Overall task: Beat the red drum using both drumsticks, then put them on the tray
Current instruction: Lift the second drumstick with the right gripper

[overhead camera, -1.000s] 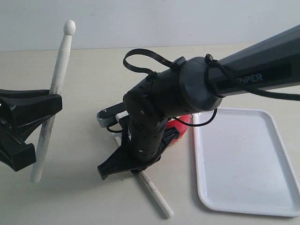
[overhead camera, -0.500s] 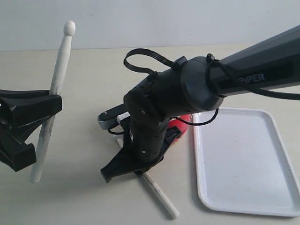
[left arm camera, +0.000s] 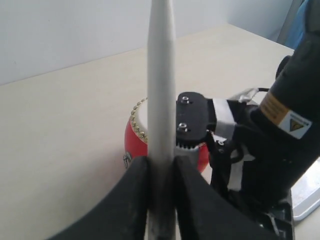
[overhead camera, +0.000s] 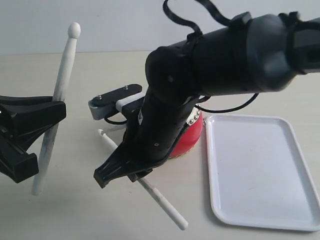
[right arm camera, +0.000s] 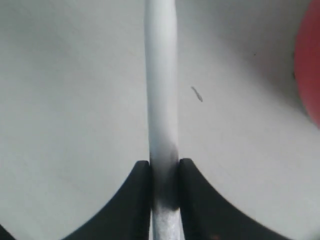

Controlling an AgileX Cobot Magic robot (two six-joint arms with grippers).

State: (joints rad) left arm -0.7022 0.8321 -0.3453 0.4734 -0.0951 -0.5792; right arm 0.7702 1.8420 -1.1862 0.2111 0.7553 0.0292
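Observation:
The red drum (overhead camera: 189, 139) stands on the table, mostly hidden behind my right arm; the left wrist view shows its studded rim (left arm camera: 138, 131). My left gripper (overhead camera: 53, 117) is shut on one drumstick (overhead camera: 64, 75), held nearly upright at the left, rounded tip up. In the left wrist view that stick (left arm camera: 161, 90) runs up between the shut fingers (left arm camera: 161, 172). My right gripper (overhead camera: 131, 172) is shut on the other drumstick (overhead camera: 162, 202), which slants low over the table in front of the drum, with its tip to the drum's left. The right wrist view shows this stick (right arm camera: 161, 85) clamped (right arm camera: 165, 172) and the drum's edge (right arm camera: 311, 70). The white tray (overhead camera: 257, 170) lies right of the drum.
My bulky right arm (overhead camera: 225, 65) reaches across the middle above the drum. A grey and black bracket (overhead camera: 112, 100) sticks out on its left side. The table is a plain beige surface with a pale wall behind.
My right arm has lifted and swung towards the camera, uncovering more of the drum. Its drumstick's tip now shows to the drum's left. The left arm and its stick have not moved.

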